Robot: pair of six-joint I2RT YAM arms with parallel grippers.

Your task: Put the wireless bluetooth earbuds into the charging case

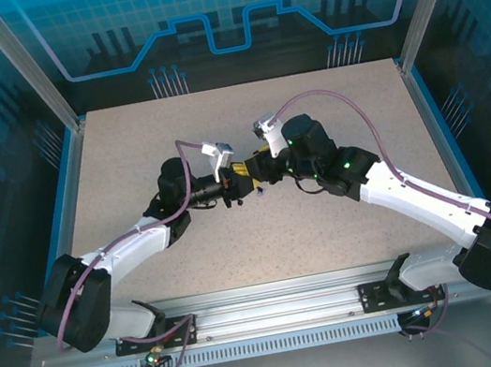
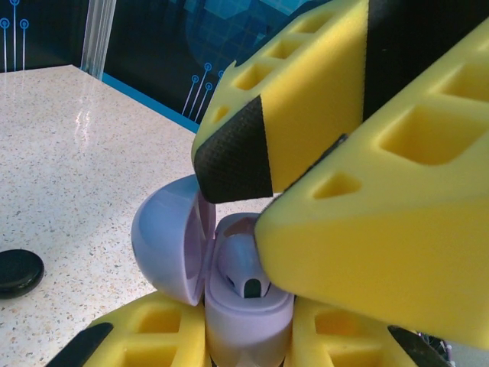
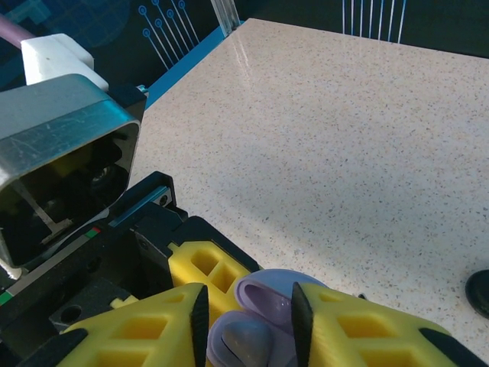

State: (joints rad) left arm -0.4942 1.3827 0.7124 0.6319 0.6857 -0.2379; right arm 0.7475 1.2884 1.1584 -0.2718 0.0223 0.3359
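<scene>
Step in hand, as I judge it: seat a lavender earbud [image 2: 243, 264] in the charging case [image 2: 248, 325] and let go of it. The left gripper [image 2: 248, 348] is clamped on the case body from both sides. The lid [image 2: 168, 245] is hinged open to one side, and the whole is held over the middle of the desk [image 2: 76, 153]. The right gripper [image 3: 248, 325] reaches in from the opposite side with its jaws a little apart, and the earbud and case mouth lie in the gap. Whether a pad touches the earbud, I cannot tell. The earbud lies in the well with its dark end showing, possibly not fully down. To do this well:
- Hold the left grip firm and level so the case cannot twist.
- Part the right jaws only slightly, since the open lid is just beside one finger and a wide spread could knock it.
- Draw back straight along the well's axis so the earbud is not dragged out.
- If the earbud sits proud, press it lightly from above.

Views:
- The left wrist view gives the well, the earbud's seating and the lid angle, plus a black round case [image 2: 17, 271] lying on the desk off to one side.
- The right wrist view gives the gap between its own pads and the back of the lid, with the well and the earbud in it showing between the fingers.
- The top view gives both arms meeting nose to nose mid-desk, but the case is too small to read there.
</scene>
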